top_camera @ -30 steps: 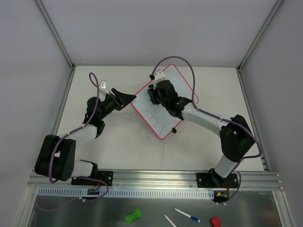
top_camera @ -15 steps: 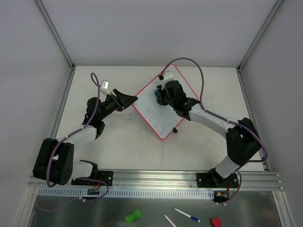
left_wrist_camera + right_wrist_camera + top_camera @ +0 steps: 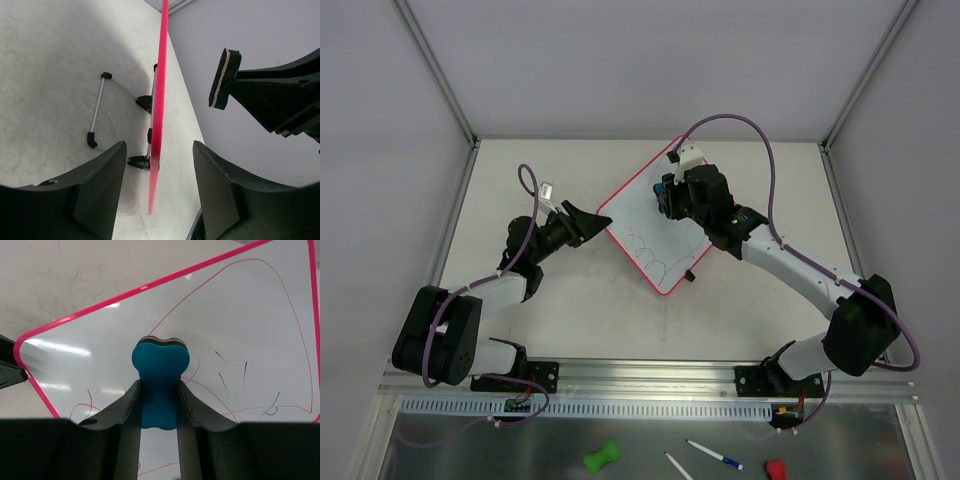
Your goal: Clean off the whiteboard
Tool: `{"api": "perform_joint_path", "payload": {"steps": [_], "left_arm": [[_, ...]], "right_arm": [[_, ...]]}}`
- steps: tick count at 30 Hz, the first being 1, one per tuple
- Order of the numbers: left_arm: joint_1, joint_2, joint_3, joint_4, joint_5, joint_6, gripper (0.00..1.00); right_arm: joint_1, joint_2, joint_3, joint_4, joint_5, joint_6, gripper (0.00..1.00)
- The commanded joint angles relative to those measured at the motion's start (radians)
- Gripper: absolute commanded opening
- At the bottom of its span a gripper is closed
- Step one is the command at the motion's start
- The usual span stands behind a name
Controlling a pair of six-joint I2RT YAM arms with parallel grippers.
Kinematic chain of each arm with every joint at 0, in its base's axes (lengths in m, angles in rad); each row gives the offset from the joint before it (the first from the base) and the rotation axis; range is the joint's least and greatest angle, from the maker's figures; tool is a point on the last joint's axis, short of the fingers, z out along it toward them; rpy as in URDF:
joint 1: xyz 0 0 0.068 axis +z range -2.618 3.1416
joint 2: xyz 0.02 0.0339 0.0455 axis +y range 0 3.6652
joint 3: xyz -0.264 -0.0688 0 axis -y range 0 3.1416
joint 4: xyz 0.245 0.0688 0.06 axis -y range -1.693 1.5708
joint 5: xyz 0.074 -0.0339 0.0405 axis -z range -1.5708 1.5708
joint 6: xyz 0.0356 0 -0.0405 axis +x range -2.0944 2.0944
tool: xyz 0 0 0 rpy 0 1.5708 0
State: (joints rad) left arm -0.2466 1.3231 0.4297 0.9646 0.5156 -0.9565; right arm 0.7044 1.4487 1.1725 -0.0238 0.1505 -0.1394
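- White worktop [image 3: 540, 300], boxed in by pale walls and grey metal posts, is filling the overhead view, and both arm bases are sitting on a rail along its near edge.
- The whiteboard [image 3: 638, 218] is raised above the middle of the worktop, a little toward the far edge. It is turned so that its rounded corners are pointing at the worktop's edges, and a thin pink-red rim is running round it.
- Thin red scribbles [image 3: 658, 258] are showing on the part of the board closer to the near edge. The right wrist view is also showing a long red loop and a few short blue strokes [image 3: 245, 372].
- A small black clip [image 3: 691, 275] is sticking out from the board edge that is facing the near right corner.
- The right tool [image 3: 667, 195] is reaching over the far part of the board, clenched on a blue eraser [image 3: 160, 372]. The eraser's dark face is pointing at the white surface, but it is not touching.
- The left tool [image 3: 595, 222] is sitting at the board's corner that is pointing toward the left edge. Its jaws are spread, with one of its fingers [image 3: 100, 190] on each side of the rim and a gap showing on both sides, so it is grasping nothing.
- Past the rail, on a grey strip, a green dumbbell-shaped piece [image 3: 602, 457], two pens [image 3: 714, 455] and a red piece [image 3: 775, 468] are lying.
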Motion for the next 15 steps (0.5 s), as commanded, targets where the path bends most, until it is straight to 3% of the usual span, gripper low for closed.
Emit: {"api": "perform_joint_path", "payload": {"steps": [1, 15], "left_arm": [[-0.019, -0.022, -0.025, 0.085, -0.043, 0.042, 0.54], [-0.043, 0.027, -0.005, 0.131, -0.069, 0.081, 0.49]], "right_arm": [[-0.008, -0.027, 0.019, -0.015, -0.014, -0.005, 0.00], [-0.014, -0.002, 0.030, -0.001, -0.074, -0.003, 0.00]]}}
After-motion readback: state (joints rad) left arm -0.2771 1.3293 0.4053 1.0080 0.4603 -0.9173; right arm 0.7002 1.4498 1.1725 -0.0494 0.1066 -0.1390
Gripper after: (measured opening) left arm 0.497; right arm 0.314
